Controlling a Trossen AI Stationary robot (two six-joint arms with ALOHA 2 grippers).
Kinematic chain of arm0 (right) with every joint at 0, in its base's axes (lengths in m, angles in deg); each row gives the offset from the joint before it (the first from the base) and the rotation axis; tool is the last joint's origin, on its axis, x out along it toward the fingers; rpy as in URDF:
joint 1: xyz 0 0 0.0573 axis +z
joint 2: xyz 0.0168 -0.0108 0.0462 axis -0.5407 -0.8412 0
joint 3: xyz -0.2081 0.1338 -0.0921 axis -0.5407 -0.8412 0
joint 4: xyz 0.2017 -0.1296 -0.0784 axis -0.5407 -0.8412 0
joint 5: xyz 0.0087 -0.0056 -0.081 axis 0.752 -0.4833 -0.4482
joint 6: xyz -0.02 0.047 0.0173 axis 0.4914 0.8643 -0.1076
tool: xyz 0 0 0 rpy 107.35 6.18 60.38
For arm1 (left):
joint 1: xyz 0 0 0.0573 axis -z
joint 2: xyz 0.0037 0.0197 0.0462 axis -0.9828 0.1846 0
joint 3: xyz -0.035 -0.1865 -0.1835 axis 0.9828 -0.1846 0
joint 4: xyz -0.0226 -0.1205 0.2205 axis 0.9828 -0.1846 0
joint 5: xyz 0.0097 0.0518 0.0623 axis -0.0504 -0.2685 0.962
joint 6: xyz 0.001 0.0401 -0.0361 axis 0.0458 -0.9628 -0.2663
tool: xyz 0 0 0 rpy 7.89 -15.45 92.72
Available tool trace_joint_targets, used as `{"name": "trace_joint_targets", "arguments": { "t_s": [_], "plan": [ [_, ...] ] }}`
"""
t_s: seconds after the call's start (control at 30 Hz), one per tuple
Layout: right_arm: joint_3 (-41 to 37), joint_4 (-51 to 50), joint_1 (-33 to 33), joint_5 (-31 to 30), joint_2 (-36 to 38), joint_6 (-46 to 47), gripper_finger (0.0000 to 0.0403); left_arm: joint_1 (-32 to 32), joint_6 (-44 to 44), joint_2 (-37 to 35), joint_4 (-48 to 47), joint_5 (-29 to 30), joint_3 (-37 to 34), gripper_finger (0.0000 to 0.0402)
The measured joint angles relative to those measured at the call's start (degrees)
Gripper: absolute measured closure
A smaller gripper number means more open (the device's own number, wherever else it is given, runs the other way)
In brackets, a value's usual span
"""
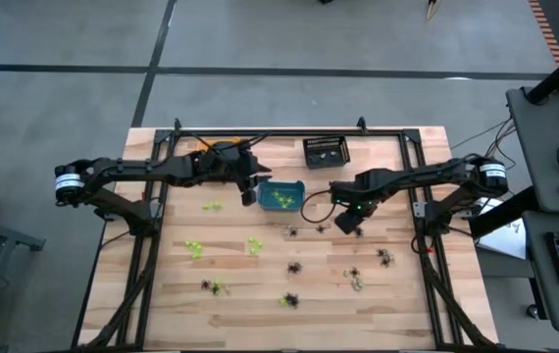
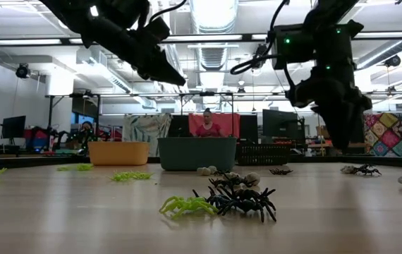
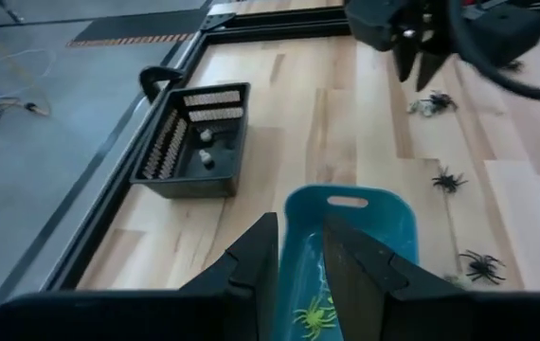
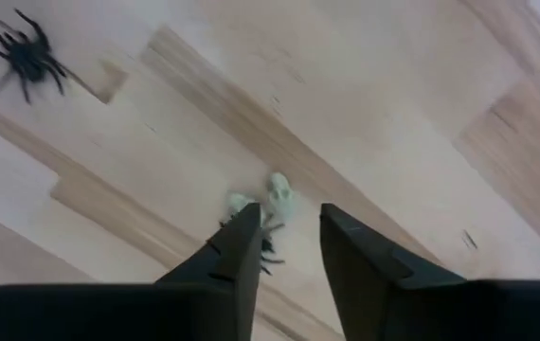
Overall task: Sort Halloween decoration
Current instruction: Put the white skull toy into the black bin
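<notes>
Now R claw point(image 4: 286, 248) is seen part-open, empty, poised w/ pale trinkets point(image 4: 278, 196) on tabletop point(image 4: 393, 123) just ahead betw. its tips. L claw point(image 3: 300, 262) is held part-open, empty, over teal bin point(image 3: 388, 213).

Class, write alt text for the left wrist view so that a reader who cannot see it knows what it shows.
The left gripper, fingers slightly apart and holding nothing, hovers over a teal bin containing a lime green spider. Beyond it a black bin holds pale trinkets, black spiders dot the wooden table, and the right gripper hangs above.
</notes>
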Motion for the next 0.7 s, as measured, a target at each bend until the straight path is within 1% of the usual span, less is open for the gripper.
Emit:
{"name": "trace_joint_targets", "arguments": {
  "t_s": [0.13,0.27,0.5,0.7],
  "plan": [
    [-0.06,1.00,0.11,-0.04,0.00,0.01,0.0269,-0.03,0.02,0.00,-0.02,0.52,0.00,0.0333],
    [-1.26,1.21,0.16,-0.02,0.00,0.62,0.0252,-0.02,0.02,0.00,-0.02,0.52,0.00,0.0333],
    [-3.88,2.12,0.15,0.00,-0.02,1.68,0.0249,-0.02,0.04,0.00,-0.04,0.52,0.00,0.0333],
    [-5.93,6.52,0.15,-0.02,-0.20,1.64,0.0254,-0.02,0.47,0.00,-0.04,0.50,0.00,0.0333]
  ]
}}
